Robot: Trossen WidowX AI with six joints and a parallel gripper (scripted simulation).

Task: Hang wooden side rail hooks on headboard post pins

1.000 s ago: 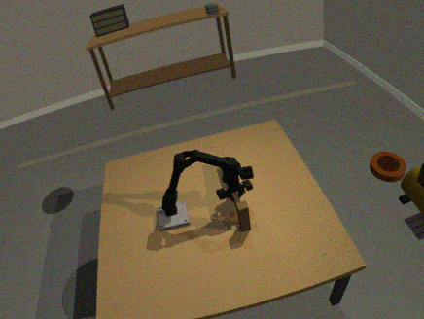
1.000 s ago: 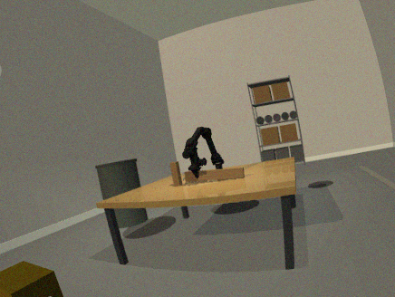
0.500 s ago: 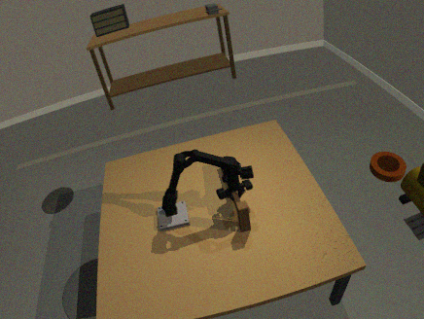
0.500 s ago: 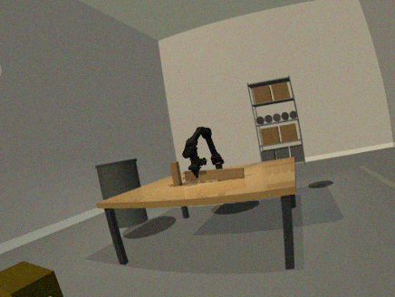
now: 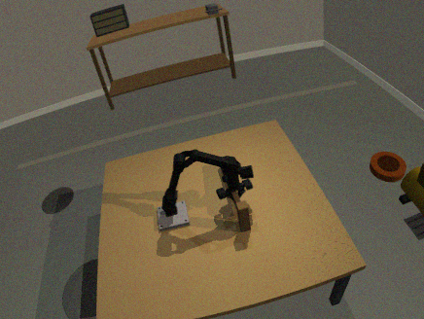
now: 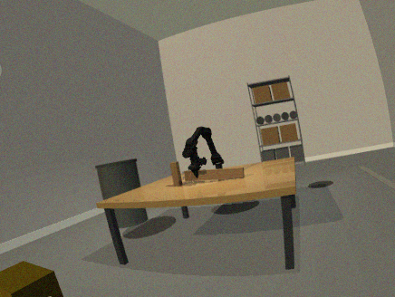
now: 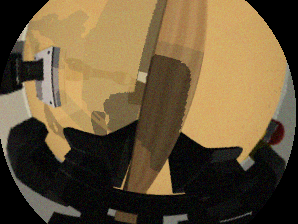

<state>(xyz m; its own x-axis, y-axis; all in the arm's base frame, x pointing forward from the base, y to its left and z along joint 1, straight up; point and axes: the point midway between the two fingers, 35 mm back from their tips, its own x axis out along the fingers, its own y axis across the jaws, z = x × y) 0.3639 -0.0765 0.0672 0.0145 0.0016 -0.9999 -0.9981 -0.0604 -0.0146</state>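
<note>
The wooden side rail [image 6: 222, 174] [image 7: 172, 95] is a long board standing on its narrow edge. The gripper [image 6: 196, 175] [image 7: 154, 145] is shut on it near its post end, and the board runs between the two black fingers in the wrist view. The upright headboard post [image 5: 244, 222] [image 6: 176, 174] stands on the table just beyond the rail's near end. That end is very close to the post; a gap cannot be made out. The rail's far end is low at the table. Hooks, pins and slot are hidden or too small to tell.
The arm's light grey base plate [image 5: 181, 222] [image 7: 48, 80] is on the table [image 5: 160, 277] [image 6: 236, 192], left of the post in the top view. A bench [image 5: 160, 24], an orange ring [image 5: 374, 170] and a dark bin [image 6: 121, 190] are away from the table.
</note>
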